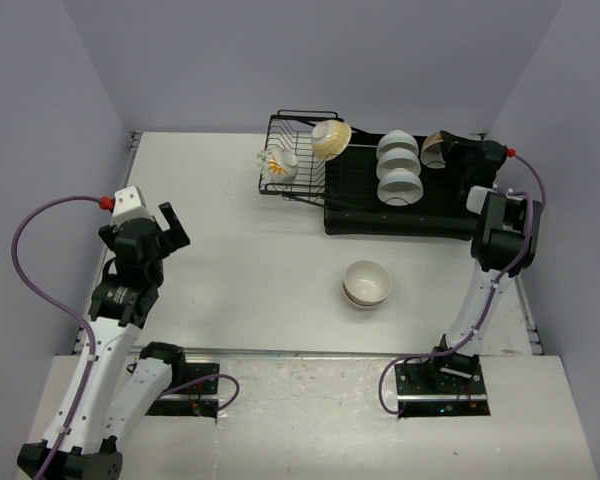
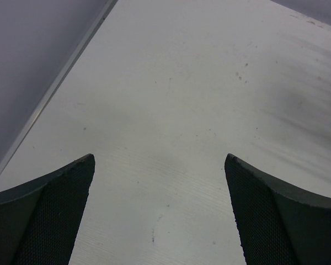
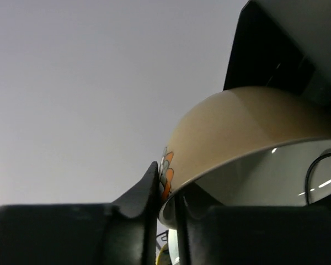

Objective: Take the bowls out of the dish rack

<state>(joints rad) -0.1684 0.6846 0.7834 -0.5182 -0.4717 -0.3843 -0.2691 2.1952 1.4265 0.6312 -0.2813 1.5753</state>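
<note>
- your right gripper (image 3: 166,192) has its jaws drawn nearly together, pinching the rim of the tan bowl (image 3: 248,132), which tilts on edge at the far right end of the dish rack (image 1: 380,218).
- judged from here, the lift goes up, then back toward you, where the stacked bowls (image 1: 367,283) sit on the table (image 1: 240,260).
- the rack also holds the white bowls (image 1: 398,170), the cream-yellow bowl (image 1: 331,138) and the flowered bowl (image 1: 277,165).
- your left gripper (image 2: 160,215) is spread wide, empty, well apart from the rack.

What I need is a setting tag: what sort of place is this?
Probably a robot lab test cell, not a kitchen: bare walls box in a white table, two arms are bolted at its edge, and a dish rack holds bowls.
</note>
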